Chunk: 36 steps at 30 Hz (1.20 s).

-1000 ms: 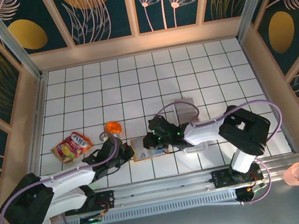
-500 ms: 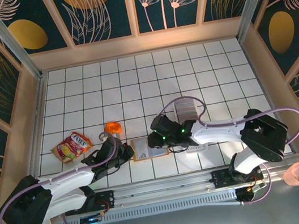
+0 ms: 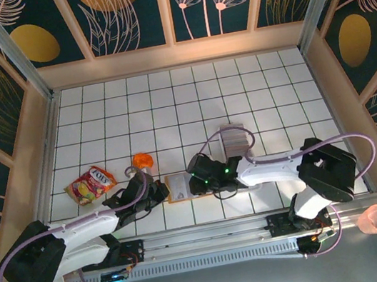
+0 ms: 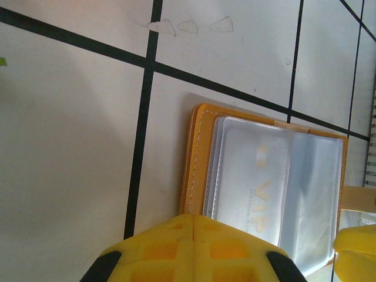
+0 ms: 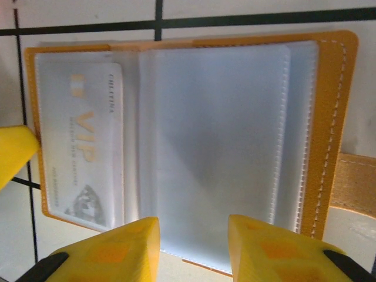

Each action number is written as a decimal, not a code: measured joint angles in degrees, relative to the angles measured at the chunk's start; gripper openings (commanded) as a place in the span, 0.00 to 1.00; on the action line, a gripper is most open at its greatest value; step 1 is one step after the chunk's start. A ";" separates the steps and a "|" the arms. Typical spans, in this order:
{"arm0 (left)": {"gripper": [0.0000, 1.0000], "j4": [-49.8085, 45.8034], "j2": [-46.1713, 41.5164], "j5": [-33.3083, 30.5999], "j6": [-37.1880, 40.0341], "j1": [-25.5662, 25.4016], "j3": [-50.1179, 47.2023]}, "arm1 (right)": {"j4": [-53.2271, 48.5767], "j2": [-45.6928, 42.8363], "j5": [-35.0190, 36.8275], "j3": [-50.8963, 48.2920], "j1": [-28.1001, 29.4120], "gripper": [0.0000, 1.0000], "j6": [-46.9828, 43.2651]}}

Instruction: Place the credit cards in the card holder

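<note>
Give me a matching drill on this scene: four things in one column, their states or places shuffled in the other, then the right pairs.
Things
1. card holder
2. VIP card
3. snack packet
4. right gripper

States and places
A. jaws apart, nothing between them
B. on the tiles, left of both grippers
C. lying open, clear sleeves facing up
D. tucked inside a clear sleeve

Pairs: 1-C, 2-D, 3-B, 4-A
</note>
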 measured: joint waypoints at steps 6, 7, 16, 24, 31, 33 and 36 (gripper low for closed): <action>0.00 -0.02 0.00 0.00 0.00 0.00 -0.09 | -1.03 0.22 0.42 0.00 0.46 0.40 0.22; 0.00 0.00 0.00 0.00 0.00 0.00 -0.09 | -1.01 0.46 0.42 0.00 0.52 0.40 0.22; 0.00 0.02 -0.02 0.00 0.00 0.00 -0.28 | 2.97 2.60 0.13 0.28 0.96 0.43 1.29; 0.00 0.02 -0.37 0.00 0.00 0.00 -0.55 | 7.72 3.80 -1.42 0.28 1.11 0.43 2.91; 0.00 0.02 -0.37 0.00 0.00 0.00 -0.57 | 10.67 3.80 -2.12 -0.24 1.20 0.43 4.70; 0.00 0.02 -0.37 0.00 0.00 0.00 -0.57 | 11.63 3.82 -2.56 -0.50 1.22 0.43 5.20; 0.00 0.09 -0.37 0.00 0.00 0.00 -0.68 | 13.25 3.87 -2.95 -0.61 1.27 0.43 5.86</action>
